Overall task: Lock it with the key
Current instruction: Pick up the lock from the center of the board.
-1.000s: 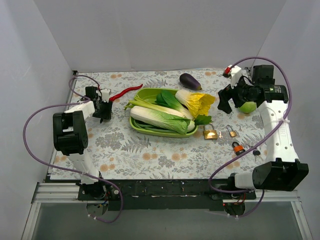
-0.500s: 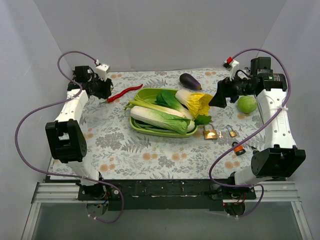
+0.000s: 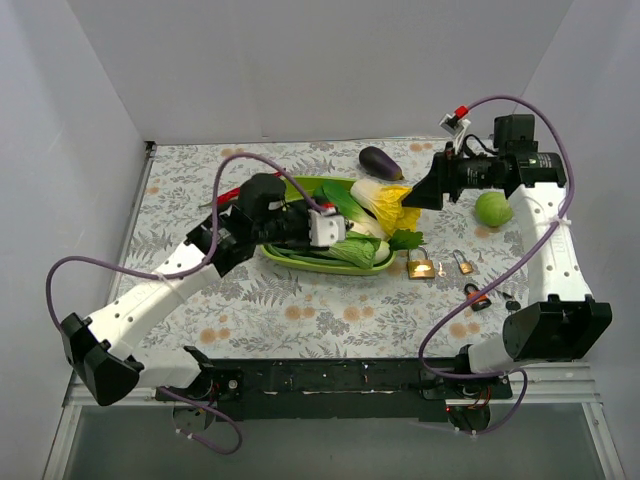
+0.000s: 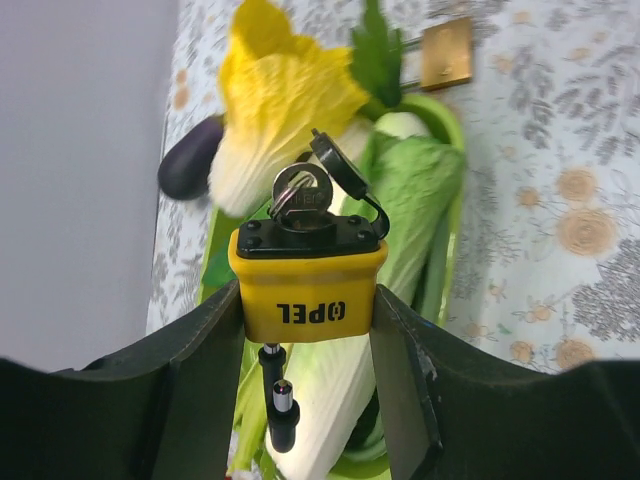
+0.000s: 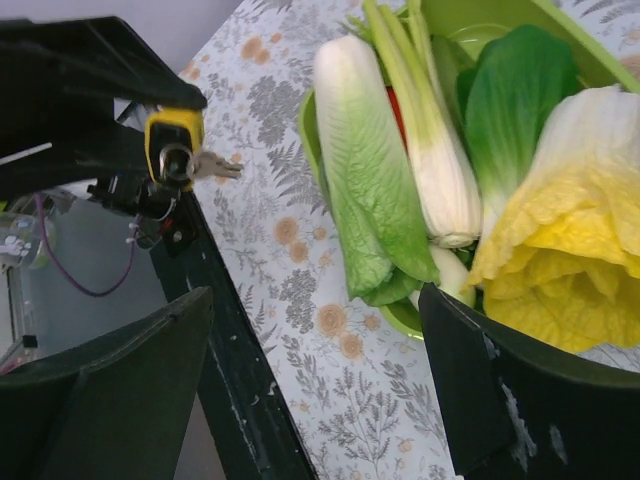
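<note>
My left gripper (image 4: 308, 312) is shut on a yellow padlock (image 4: 308, 290) marked OPEL, gripping its body on both sides. A silver key (image 4: 300, 190) sits in the keyhole on the lock's far end. The black shackle (image 4: 272, 400) hangs out of the near end, toward the camera. In the top view the left gripper (image 3: 335, 226) reaches over the green tray. The padlock also shows in the right wrist view (image 5: 172, 148), with its key (image 5: 212, 166) pointing right. My right gripper (image 3: 418, 192) is open and empty, in the air over the yellow cabbage, facing the lock.
The green tray (image 3: 300, 183) holds napa cabbages, a bok choy and a yellow cabbage (image 3: 400, 205). A brass padlock (image 3: 420, 267), a small padlock (image 3: 463, 263) and an orange padlock (image 3: 476, 296) lie on the mat to the right. An eggplant (image 3: 380, 162), a green fruit (image 3: 493, 208) and a red chili (image 3: 228, 195) lie around them.
My left arm has swung from the far left of the table to over the tray. My right gripper has moved left and tilted toward the tray.
</note>
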You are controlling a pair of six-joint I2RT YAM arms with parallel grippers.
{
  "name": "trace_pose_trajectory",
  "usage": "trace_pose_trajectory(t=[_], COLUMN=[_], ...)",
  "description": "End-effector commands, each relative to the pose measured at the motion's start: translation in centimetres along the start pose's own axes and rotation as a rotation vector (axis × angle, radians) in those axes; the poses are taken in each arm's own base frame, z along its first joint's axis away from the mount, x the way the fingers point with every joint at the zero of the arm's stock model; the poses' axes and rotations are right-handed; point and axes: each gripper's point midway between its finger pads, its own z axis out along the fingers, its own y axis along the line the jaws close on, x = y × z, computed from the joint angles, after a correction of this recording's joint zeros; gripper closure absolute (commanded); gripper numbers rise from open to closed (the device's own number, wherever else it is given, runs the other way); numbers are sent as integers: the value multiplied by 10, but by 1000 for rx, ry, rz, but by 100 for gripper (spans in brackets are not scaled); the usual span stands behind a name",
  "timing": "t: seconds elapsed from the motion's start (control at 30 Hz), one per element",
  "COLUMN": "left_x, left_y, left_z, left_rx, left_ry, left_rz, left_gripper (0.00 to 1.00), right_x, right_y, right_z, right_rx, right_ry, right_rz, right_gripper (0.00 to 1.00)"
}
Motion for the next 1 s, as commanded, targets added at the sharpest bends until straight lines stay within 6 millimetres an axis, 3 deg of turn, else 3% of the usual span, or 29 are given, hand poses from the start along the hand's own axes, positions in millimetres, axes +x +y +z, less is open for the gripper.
trace_pose_trajectory(t=[0.0,0.1,0.37,0.57,0.83,0.93,0.97], left_x=[-31,-42,-53,-57,-66,-67,-68], left_y=[-19,-28,-27,-25,-25,-23,-23], left_z=[-1,3,18,23,20,20,21], left_rx=[-24,-15,-32,-45,-53,-58,-57], left_ry=[-21,-19,-1,-11,-34,-33,-34], left_rz=[286,338,333,301,280,265,264], left_gripper=[100,100,100,100,100,100,100], right_x=[-8,-4,14,31,35,44,47], right_y=[37,51,82,83,91,95,94], right_z=[14,26,54,81,99,106,107], right_rx=[-113,-141,-184,-174,-215,-233,-231], right_ry=[-43,-49,-35,-5,38,64,70], right_rz=[-39,-54,-23,9,3,21,33], right_gripper=[10,10,9,14,20,26,33])
